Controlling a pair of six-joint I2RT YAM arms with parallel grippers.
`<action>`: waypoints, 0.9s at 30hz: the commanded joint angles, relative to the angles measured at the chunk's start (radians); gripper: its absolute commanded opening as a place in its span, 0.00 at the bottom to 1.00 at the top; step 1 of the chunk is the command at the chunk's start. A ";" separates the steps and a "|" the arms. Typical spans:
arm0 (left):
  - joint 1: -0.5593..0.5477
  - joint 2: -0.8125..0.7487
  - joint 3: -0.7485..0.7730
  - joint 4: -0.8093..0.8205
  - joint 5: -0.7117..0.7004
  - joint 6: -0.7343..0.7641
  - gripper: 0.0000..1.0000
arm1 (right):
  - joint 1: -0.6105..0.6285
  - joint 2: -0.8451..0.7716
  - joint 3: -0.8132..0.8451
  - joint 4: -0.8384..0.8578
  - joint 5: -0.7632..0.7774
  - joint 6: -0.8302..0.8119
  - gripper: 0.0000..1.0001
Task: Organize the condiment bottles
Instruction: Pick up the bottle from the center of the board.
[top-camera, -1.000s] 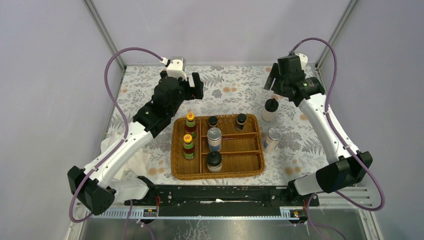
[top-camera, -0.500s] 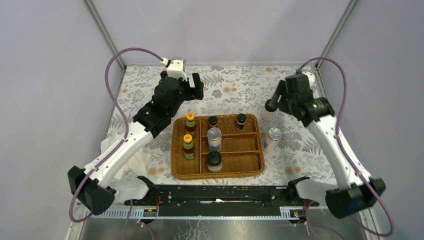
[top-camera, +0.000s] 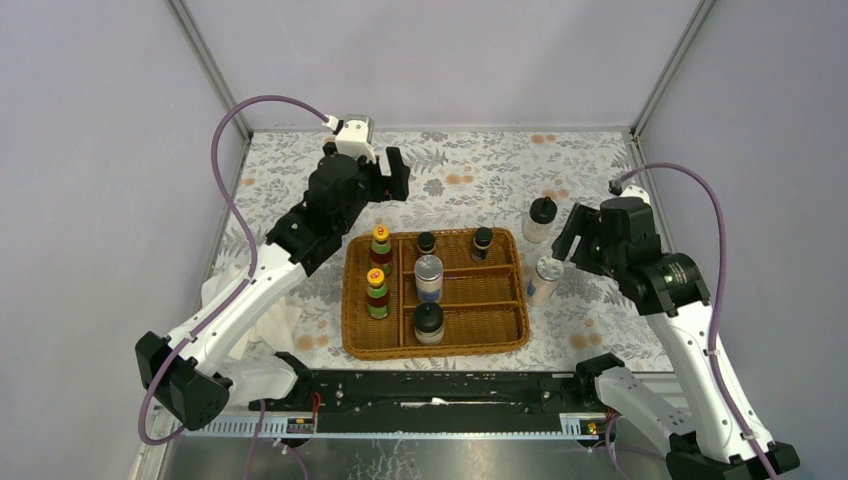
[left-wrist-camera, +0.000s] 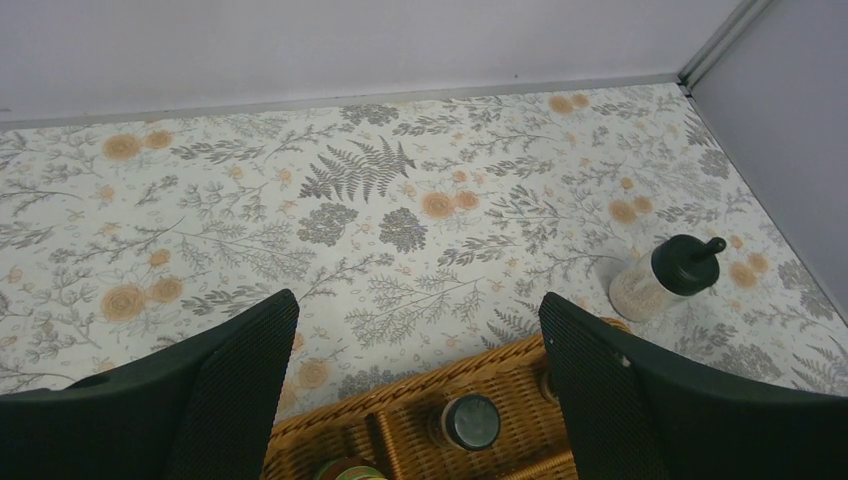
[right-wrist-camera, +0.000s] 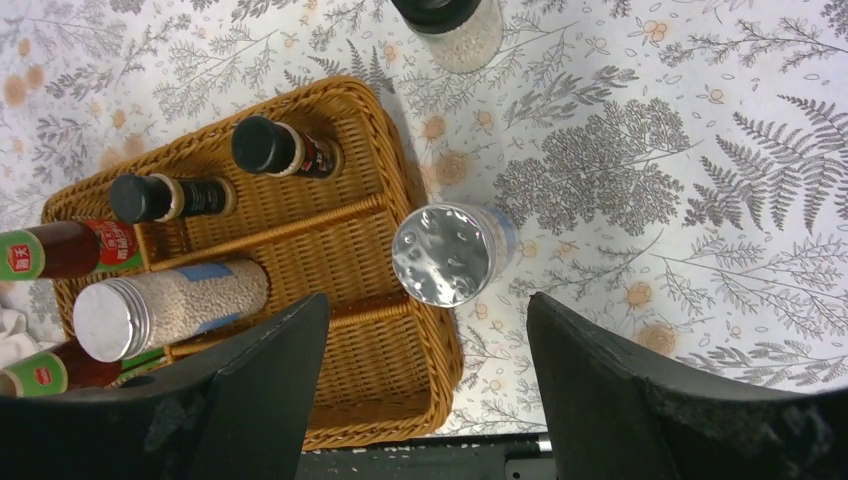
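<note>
I have the wicker basket (top-camera: 352, 300) in the middle of the floral-covered bench (top-camera: 480, 175), with six of the condiment bottles upright inside it. The two yellow-capped bottles (top-camera: 381, 245) stand one behind the other in its long left compartment. The two dark jars (top-camera: 426, 243) share the far row. A silver-lidded shaker (top-camera: 428, 277) is in the middle row and a cream jar (top-camera: 428, 322) is in the near row. Two bottles are outside on the bench. The second cream jar (top-camera: 540, 219) stands off the basket's far right corner. The second silver-lidded shaker (top-camera: 545, 280) stands just beside the right rim. My right end effector (top-camera: 566, 238) hangs above that shaker. From its wrist camera the shiny lid (right-wrist-camera: 447, 255) lies between the two fingers (right-wrist-camera: 260, 390), which are spread well apart with bare gaps on both sides, touching nothing. My left end effector (top-camera: 392, 180) is raised beyond the basket's far left corner. Its fingers (left-wrist-camera: 230, 380) are spread wide with nothing between them, and the floral cover, the basket's far rim (left-wrist-camera: 400, 425), some bottle tops and the second cream jar show below. A crumpled white cloth (top-camera: 235, 300) lies to the left of the basket.
</note>
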 joint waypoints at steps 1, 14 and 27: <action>0.008 -0.019 -0.002 0.042 0.118 0.021 0.94 | -0.003 -0.036 0.030 -0.042 0.017 -0.028 0.80; -0.142 0.035 0.092 -0.015 0.609 0.238 0.93 | -0.004 0.077 0.017 0.230 0.411 0.128 0.86; -0.452 0.171 0.031 0.148 0.497 0.326 0.93 | -0.098 0.245 0.138 0.390 0.645 0.102 0.85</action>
